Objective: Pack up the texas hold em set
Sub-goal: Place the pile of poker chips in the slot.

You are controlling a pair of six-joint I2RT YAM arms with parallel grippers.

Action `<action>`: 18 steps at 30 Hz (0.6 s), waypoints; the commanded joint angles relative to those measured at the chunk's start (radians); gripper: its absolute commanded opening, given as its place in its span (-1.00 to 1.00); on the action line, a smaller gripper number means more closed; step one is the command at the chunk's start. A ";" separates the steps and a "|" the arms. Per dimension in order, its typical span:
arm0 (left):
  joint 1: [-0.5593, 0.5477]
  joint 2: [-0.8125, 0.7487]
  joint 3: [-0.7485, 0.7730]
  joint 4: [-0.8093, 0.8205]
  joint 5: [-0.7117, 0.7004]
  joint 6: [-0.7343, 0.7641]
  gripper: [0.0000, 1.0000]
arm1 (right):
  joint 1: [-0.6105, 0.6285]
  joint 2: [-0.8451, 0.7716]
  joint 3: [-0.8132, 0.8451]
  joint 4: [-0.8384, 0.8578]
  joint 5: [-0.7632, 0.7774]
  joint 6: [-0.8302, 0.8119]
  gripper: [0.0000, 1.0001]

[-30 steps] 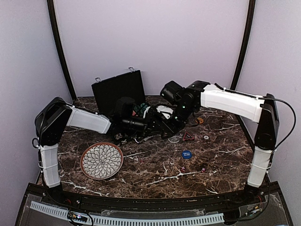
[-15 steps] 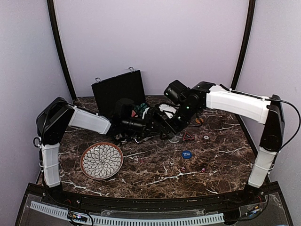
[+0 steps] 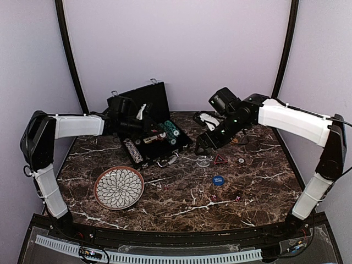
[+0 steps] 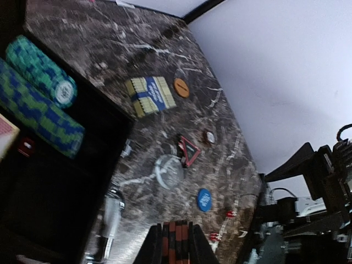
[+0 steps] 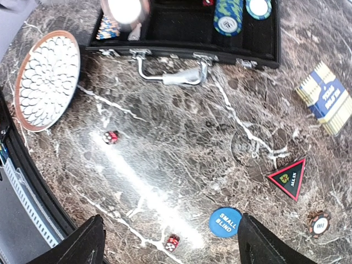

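The black briefcase (image 3: 155, 144) lies open at the back left, its lid (image 3: 137, 103) upright. Green-and-blue chip stacks (image 4: 38, 96) and a pale striped stack (image 3: 132, 150) lie in its tray. My left gripper (image 4: 175, 247) hovers over the case (image 3: 146, 120), shut on a short stack of red-and-black chips (image 4: 176, 242). Right of the case my right gripper (image 3: 202, 147) stands open above bare marble, nothing between its fingers (image 5: 91, 242). Below it lie a blue Small Blind button (image 5: 224, 222) and a red die (image 5: 172, 242).
A patterned plate (image 3: 119, 187) sits front left. Loose on the marble are a card deck (image 5: 325, 98), a black-and-red triangle (image 5: 289, 177), an orange button (image 4: 181, 87), a small chip (image 5: 319, 223), a clear disc (image 4: 168, 171) and another die (image 5: 110, 137). The case handle (image 5: 170, 76) faces forward.
Both grippers were close together over the case; the left arm has pulled back toward the lid, the right arm has drawn off to the right and its jaws have opened.
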 commanded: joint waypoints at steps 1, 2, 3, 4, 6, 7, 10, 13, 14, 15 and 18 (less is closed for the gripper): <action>0.010 -0.083 0.152 -0.386 -0.260 0.465 -1.00 | -0.015 -0.038 -0.037 0.062 -0.028 0.004 0.69; 0.011 -0.078 0.173 -0.454 -0.310 0.549 -1.00 | -0.017 -0.039 -0.044 0.070 -0.032 0.001 0.69; 0.012 -0.066 0.217 -0.486 -0.334 0.587 -1.00 | -0.019 -0.038 -0.050 0.074 -0.036 -0.002 0.69; 0.013 -0.057 0.240 -0.548 -0.379 0.664 -1.00 | -0.021 -0.036 -0.053 0.078 -0.040 -0.005 0.69; 0.014 -0.016 0.303 -0.624 -0.431 0.753 -1.00 | -0.023 -0.029 -0.054 0.078 -0.043 -0.014 0.69; 0.015 -0.005 0.337 -0.662 -0.450 0.777 -1.00 | -0.025 -0.027 -0.055 0.078 -0.043 -0.018 0.68; 0.016 0.046 0.392 -0.711 -0.517 0.897 -1.00 | -0.029 -0.029 -0.066 0.084 -0.047 -0.029 0.68; 0.018 0.085 0.413 -0.745 -0.556 1.005 -1.00 | -0.036 -0.035 -0.088 0.098 -0.056 -0.030 0.68; 0.019 0.105 0.420 -0.749 -0.575 1.025 -1.00 | -0.038 -0.036 -0.094 0.102 -0.059 -0.031 0.69; 0.019 0.114 0.422 -0.753 -0.593 1.059 -1.00 | -0.039 -0.036 -0.097 0.104 -0.062 -0.032 0.68; 0.022 0.155 0.434 -0.757 -0.614 1.107 -1.00 | -0.042 -0.036 -0.104 0.104 -0.061 -0.035 0.68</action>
